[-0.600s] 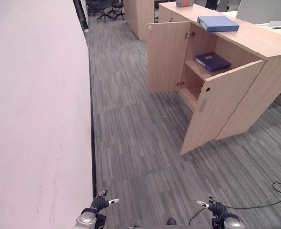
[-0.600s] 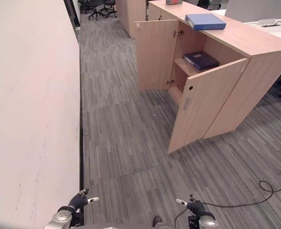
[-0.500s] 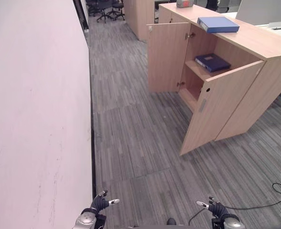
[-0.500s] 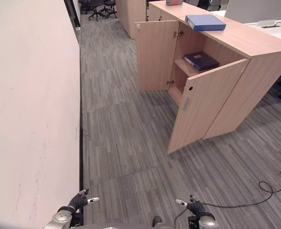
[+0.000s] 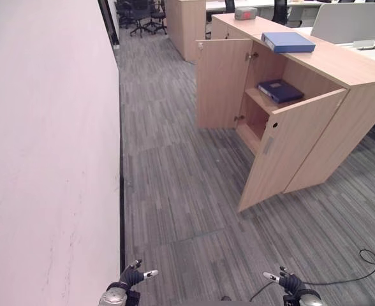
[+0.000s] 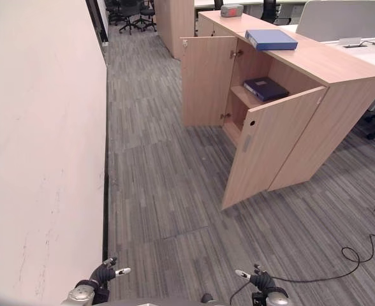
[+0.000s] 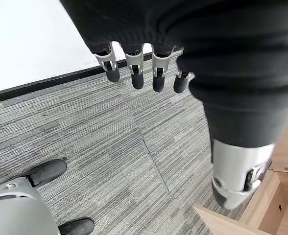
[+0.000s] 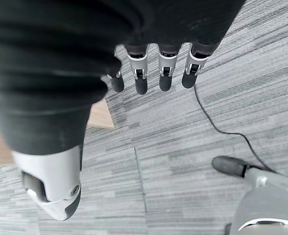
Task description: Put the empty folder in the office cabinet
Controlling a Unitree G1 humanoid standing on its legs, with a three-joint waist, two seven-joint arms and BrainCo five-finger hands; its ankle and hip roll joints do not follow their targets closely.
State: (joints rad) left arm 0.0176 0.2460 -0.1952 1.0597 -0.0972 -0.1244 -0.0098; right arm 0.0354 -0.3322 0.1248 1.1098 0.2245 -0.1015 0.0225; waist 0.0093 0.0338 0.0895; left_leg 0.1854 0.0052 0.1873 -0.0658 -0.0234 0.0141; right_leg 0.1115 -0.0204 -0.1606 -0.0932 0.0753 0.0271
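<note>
A blue folder (image 5: 288,42) lies flat on top of the wooden office cabinet (image 5: 360,95), whose two doors stand open.

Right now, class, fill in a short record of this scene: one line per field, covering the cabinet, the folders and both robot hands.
cabinet: wooden office cabinet, both doors open
folder on top: light blue folder lying flat on the cabinet top
folder inside: dark blue folder lying on the upper shelf
left hand: left hand low near the wall, fingers relaxed, holding nothing
right hand: right hand low over the carpet floor, fingers relaxed, holding nothing
task state: neither hand near a folder
</note>
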